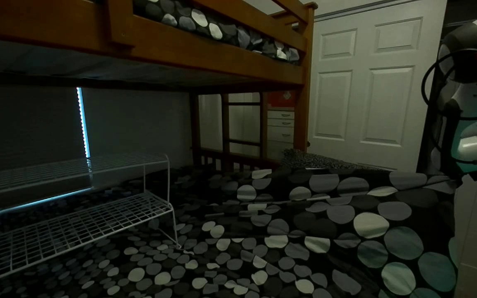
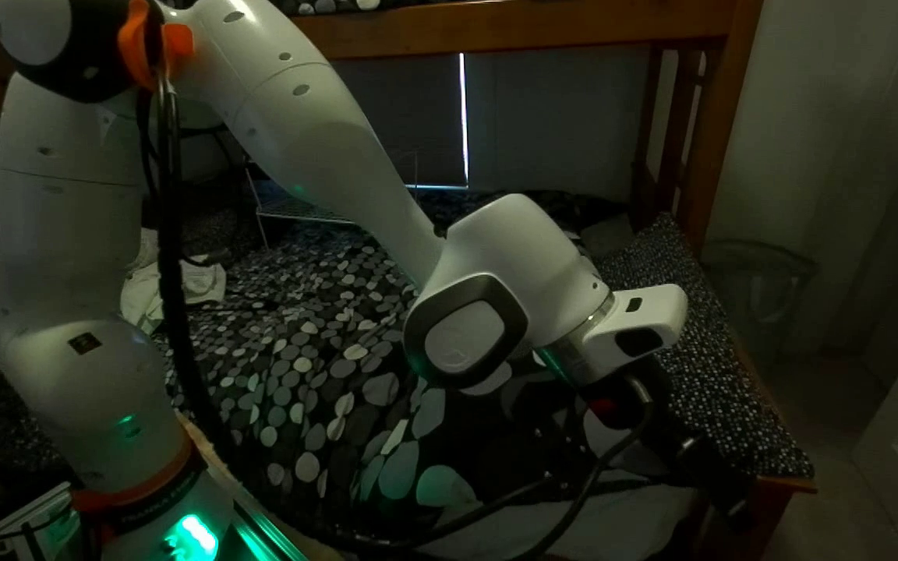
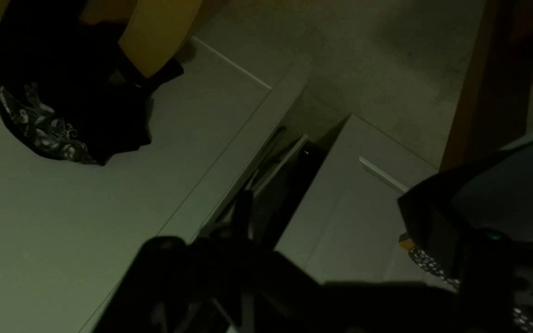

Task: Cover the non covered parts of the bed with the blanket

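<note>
The black blanket with grey and white ovals [image 1: 280,227] spreads over most of the bed in both exterior views [image 2: 324,374]. White sheet of the bed [image 2: 605,514] shows bare along the near side by the slatted-end corner. My gripper [image 2: 722,491] points down beside that corner, over the bed's near edge; its fingertips are dark there. In the wrist view my gripper [image 3: 340,231] has its fingers wide apart with nothing seen between them. A dark cloth with a grey patch, apparently the blanket [image 3: 511,189], lies close by the right finger; contact cannot be told.
A white wire rack [image 1: 73,223] stands on the bed. A finely speckled cloth [image 2: 722,389] lies at the bed's end, near a wooden post [image 2: 780,499]. The upper bunk rail [image 1: 222,54] hangs overhead. White panelled doors show beyond the gripper.
</note>
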Robot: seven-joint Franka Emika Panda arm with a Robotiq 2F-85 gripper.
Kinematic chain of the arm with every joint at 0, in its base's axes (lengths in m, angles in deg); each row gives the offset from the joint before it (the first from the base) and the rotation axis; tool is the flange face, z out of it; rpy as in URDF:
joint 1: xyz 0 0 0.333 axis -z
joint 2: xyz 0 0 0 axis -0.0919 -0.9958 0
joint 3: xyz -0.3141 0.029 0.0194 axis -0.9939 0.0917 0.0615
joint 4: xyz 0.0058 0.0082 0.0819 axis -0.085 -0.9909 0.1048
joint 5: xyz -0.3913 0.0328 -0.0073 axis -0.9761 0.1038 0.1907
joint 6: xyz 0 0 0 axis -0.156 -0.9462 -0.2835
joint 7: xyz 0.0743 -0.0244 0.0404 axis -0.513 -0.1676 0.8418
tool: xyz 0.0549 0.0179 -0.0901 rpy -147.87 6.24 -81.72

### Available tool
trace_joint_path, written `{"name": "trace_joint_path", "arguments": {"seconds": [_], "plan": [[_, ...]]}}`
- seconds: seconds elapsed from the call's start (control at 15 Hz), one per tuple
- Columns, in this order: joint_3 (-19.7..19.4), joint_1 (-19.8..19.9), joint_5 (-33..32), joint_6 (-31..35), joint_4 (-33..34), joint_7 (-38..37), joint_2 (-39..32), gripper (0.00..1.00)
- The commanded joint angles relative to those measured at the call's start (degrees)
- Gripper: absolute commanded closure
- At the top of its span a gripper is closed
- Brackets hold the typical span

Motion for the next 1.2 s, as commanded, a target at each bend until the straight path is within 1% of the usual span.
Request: {"name": "trace_joint_path", "arguments": {"seconds": [0.0, 0.07, 0.13, 0.2, 0.33, 0.4, 0.47, 0.6, 0.67, 0.73, 0.8, 0.87, 0.93, 1.13], "plan": [[-13.78, -13.73, -4.22, -1.51, -6.71, 4.33, 10.11, 0.0], [-17.19, -17.77, -5.17, -1.69, -7.78, 5.38, 12.72, 0.0], [-19.81, -21.97, -4.24, -2.39, -8.65, 7.9, 15.32, 0.0], [-24.12, -26.35, -6.21, -3.11, -9.01, 8.53, 17.68, 0.0], [-29.89, -33.3, -7.61, -6.19, -8.89, 11.04, 20.33, 0.0], [-31.68, -35.83, -7.88, -7.89, -8.69, 12.27, 21.34, 0.0], [-32.61, -37.68, -7.66, -9.4, -8.69, 13.67, 22.36, 0.0], [-32.27, -39.73, -6.43, -12.58, -8.2, 17.21, 24.35, 0.0], [-31.35, -39.84, -6.16, -13.84, -8.07, 19.2, 25.43, 0.0], [-19.23, -28.15, -10.8, -15.32, -7.63, 17.64, 27.41, 0.0], [-16.81, -26.42, -11.84, -16.27, -7.78, 19.34, 28.68, 0.0], [-21.31, -31.75, -11.9, -17.05, -8.06, 21.64, 29.36, 0.0], [-17.82, -28.67, -14.29, -17.04, -8.47, 22.41, 30.57, 0.0], [-11.42, -23.29, -20.21, -14.59, -10.05, 23.47, 33.0, 0.0]]}}
